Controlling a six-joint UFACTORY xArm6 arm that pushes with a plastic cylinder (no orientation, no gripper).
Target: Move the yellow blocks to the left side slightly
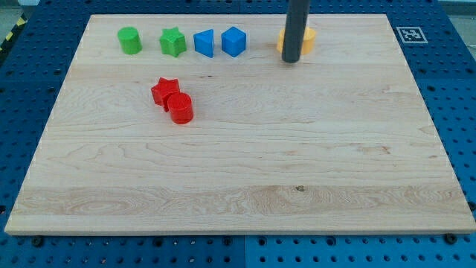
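A yellow block [308, 39] lies near the view's top, right of centre, mostly hidden behind my rod; its shape cannot be made out, nor whether it is one block or two. My tip [291, 60] rests on the board at the front of the yellow block, touching or very close to it. The rod rises out of the view's top.
A row along the top holds a green cylinder [129, 40], a green star [173, 42], a blue triangle [204, 43] and a blue cube [233, 41]. A red star [165, 91] and a red cylinder [180, 108] touch at the left middle. The wooden board [238, 186] lies on a blue pegboard.
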